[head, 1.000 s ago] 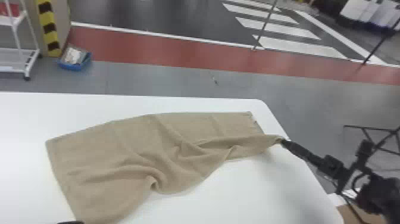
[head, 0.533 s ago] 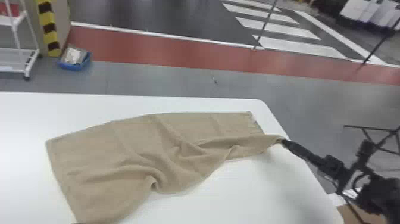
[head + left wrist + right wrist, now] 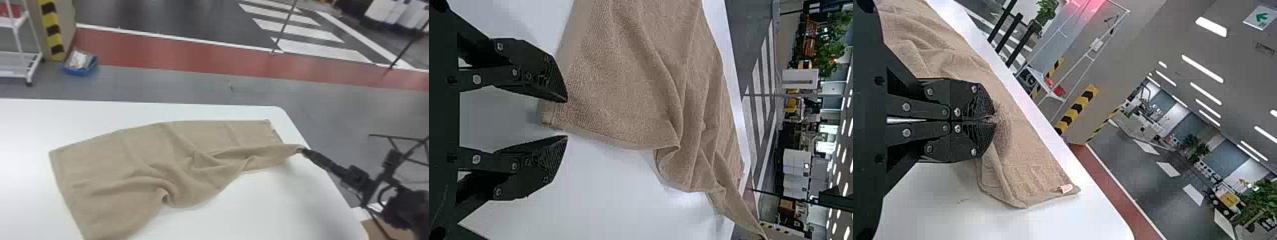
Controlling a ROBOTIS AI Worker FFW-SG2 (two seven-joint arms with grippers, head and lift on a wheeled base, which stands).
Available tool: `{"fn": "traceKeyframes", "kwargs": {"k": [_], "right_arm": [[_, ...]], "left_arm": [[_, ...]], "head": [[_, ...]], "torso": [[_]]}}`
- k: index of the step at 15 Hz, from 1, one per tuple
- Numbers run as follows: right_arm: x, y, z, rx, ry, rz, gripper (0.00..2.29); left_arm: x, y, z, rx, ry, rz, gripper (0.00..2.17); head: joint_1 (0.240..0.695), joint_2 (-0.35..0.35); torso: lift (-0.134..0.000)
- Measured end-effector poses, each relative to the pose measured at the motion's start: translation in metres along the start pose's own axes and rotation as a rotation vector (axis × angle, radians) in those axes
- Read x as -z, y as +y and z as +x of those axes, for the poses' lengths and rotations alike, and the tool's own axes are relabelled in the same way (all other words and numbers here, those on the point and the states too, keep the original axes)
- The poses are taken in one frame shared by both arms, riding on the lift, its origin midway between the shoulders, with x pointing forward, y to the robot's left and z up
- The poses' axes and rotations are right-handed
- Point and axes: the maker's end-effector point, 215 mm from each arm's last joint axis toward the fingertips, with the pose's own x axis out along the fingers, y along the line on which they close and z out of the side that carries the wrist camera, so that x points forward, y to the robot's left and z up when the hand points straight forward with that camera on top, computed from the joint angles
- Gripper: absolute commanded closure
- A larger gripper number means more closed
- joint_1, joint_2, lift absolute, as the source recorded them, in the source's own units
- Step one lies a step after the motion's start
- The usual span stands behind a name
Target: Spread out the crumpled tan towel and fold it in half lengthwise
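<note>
I'm looking at a white surface [image 3: 255, 207] whose far right corner is curving round smoothly. The tan towel [image 3: 134, 169] is lying across it, rumpling into soft ridges through its middle, while its far edge is running near the surface's own far edge.

Near side of the right claw [image 3: 304, 150], the tabletop [image 3: 261, 207] gives a broad, flat way through; past its far side, a narrower white strip runs behind the towel [image 3: 99, 162]. To the claw's left the cloth blocks a low sweep, with raised folds along the way; to its right the arm [image 3: 354, 177] crosses the table's edge, and a black frame [image 3: 399, 137] stands farther right.

The left claw [image 3: 567, 119] has a gap between its 2 fingers; the towel's corner shows at that gap, its exact height unclear; beside 1 finger, away from the cloth, lies bare tabletop.
</note>
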Motion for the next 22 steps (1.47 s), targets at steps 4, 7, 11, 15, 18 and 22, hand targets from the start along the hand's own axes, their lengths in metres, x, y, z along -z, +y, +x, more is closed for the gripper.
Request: {"fn": "traceKeyframes", "kwargs": {"k": [4,7,11,15,18,22], "right_arm": [[0.0,0.004,-0.001,-0.015,-0.003,0.019,1.51],[0.0,0.007,-0.002,-0.024,0.0,0.036,1.51],[-0.005,0.012,-0.006,-0.034,0.002,0.055,1.51],[-0.008,0.011,-0.012,-0.032,-0.006,0.065,1.51],[-0.008,0.012,-0.009,-0.034,-0.003,0.062,1.51],[-0.008,0.012,-0.009,-0.034,-0.003,0.063,1.51]], "left_arm": [[-0.007,0.009,-0.004,-0.004,-0.01,-0.007,1.0],[-0.017,0.027,-0.013,-0.03,-0.021,-0.031,1.08],[-0.037,0.057,-0.035,-0.073,-0.043,-0.063,0.74],[-0.041,0.045,-0.037,-0.017,-0.05,-0.068,0.43],[-0.032,0.012,-0.022,0.039,-0.033,-0.069,0.43],[-0.021,-0.016,0.002,0.059,-0.016,-0.016,0.56]], "head": [[0.695,-0.35],[0.695,-0.35],[0.695,-0.35],[0.695,-0.35],[0.695,-0.35],[0.695,-0.35]], "torso": [[-0.124],[-0.124],[-0.124],[-0.124],[-0.124],[-0.124]]}}
